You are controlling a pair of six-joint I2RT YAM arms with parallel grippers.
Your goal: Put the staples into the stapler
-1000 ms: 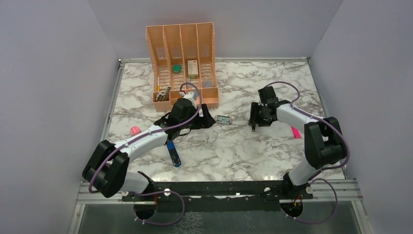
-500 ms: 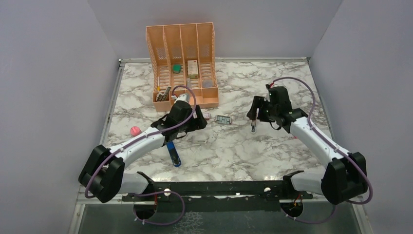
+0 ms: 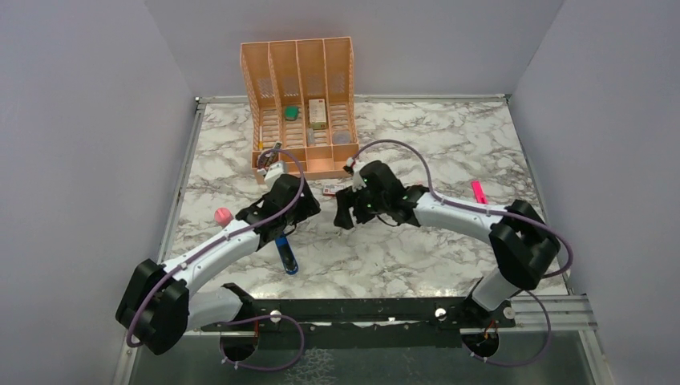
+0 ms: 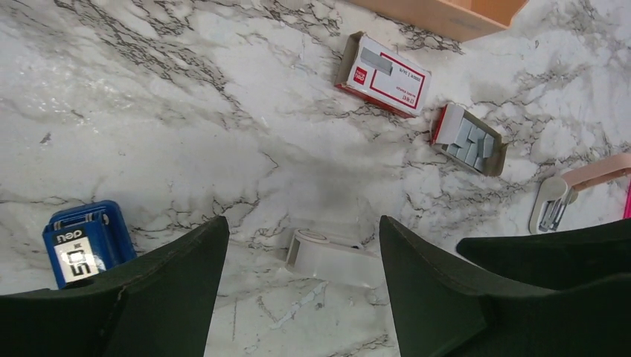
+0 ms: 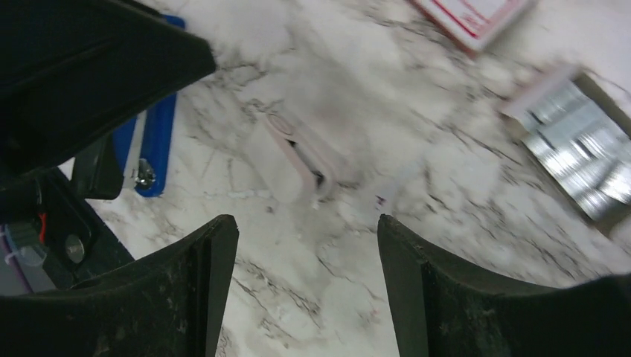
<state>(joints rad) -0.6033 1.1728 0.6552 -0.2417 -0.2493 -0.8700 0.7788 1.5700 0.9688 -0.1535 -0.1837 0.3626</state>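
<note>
Left tool: staples ahead, rightward, well apart.

The stapler is blue, staples grey, table white-marbled.

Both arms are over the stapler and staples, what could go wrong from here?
One: the left gripper and right gripper, both open, crowd the same patch and could collide. Two: a small white block sits under the left gripper's gap, so it might get picked instead of the staples. Three: the open tray could be knocked, spilling strips.
</note>
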